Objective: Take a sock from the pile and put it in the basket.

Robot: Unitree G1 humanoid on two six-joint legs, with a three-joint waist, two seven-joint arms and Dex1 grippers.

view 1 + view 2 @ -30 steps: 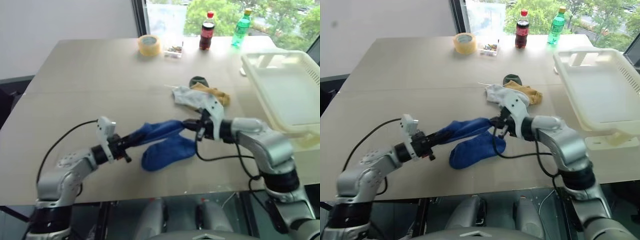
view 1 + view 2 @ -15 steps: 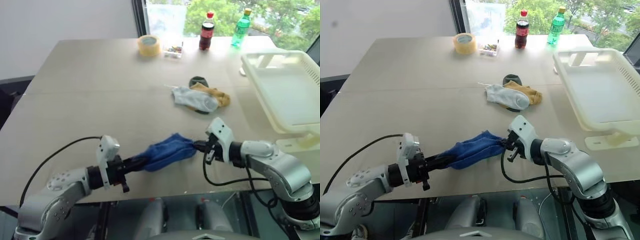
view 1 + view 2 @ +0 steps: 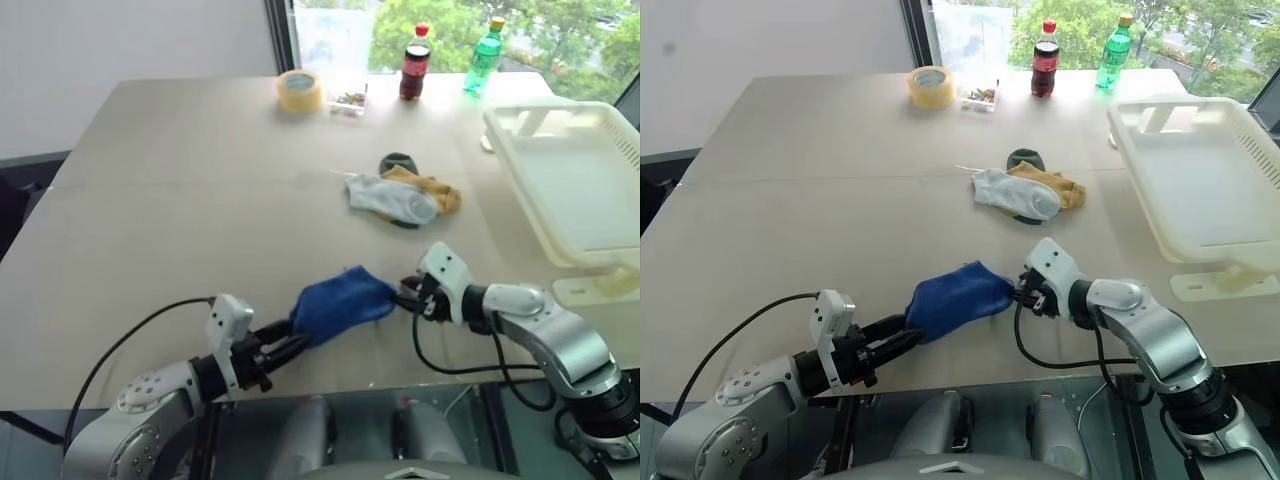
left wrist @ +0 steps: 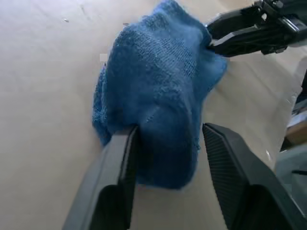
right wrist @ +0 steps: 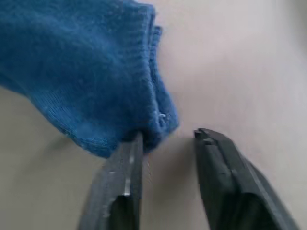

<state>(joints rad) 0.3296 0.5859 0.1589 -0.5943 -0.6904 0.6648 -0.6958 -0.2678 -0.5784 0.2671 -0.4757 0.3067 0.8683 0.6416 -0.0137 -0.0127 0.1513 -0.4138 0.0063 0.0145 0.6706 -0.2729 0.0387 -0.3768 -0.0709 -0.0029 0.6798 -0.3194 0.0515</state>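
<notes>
Here the table (image 3: 180, 200) carries the basket (image 3: 575, 190) at its far right edge, well apart from the blue sock (image 3: 338, 304) bunched near the front edge. The pile (image 3: 405, 195) lies mid-table beyond it. The sock's long axis runs between the two claws: the left claw (image 4: 165, 143) is parted with the sock's end between its fingers, the right claw (image 5: 165, 139) parted at the other end, one finger touching. The right arm is nearer the basket.

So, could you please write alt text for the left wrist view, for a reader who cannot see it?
A crumpled blue sock lies on a beige table, between the open black fingers of the left gripper. Beyond the sock, the right gripper reaches its far edge.
</notes>
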